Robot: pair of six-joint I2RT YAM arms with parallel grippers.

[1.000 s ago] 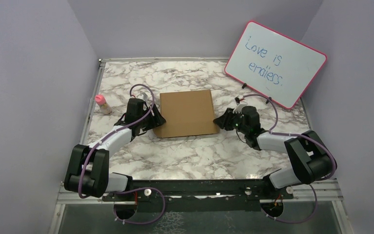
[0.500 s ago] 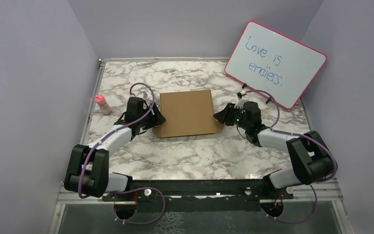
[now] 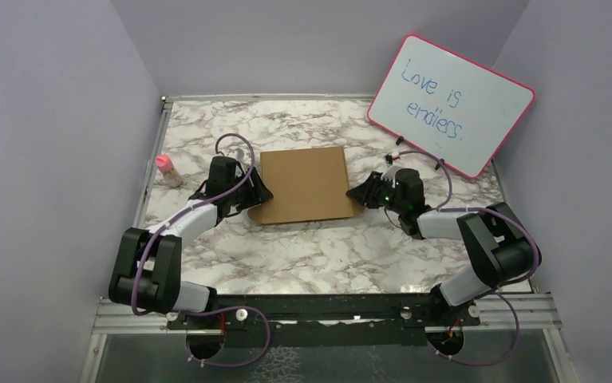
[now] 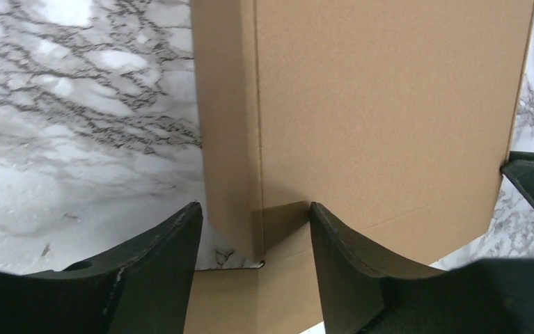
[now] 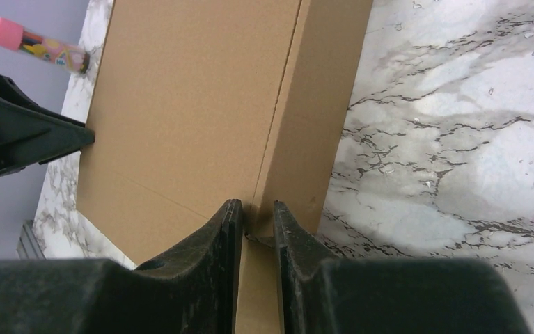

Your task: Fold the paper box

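From above, the paper box lies mid-tabletop as a flat, closed-looking rectangle, with the left hand at its left side and the right hand at its right. Most of the folding seems done.

In the left wrist view, the left hand is spread, straddling the box's raised side wall. A flap near its corner looks untucked.

In the right wrist view, the right hand is nearly pressed together, apparently pinching the right wall of the box. Seating these near corners is probably what remains.

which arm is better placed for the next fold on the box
Right, likely: the right gripper pinches the box by its right wall. The left gripper stands open around the left wall, gripping nothing.
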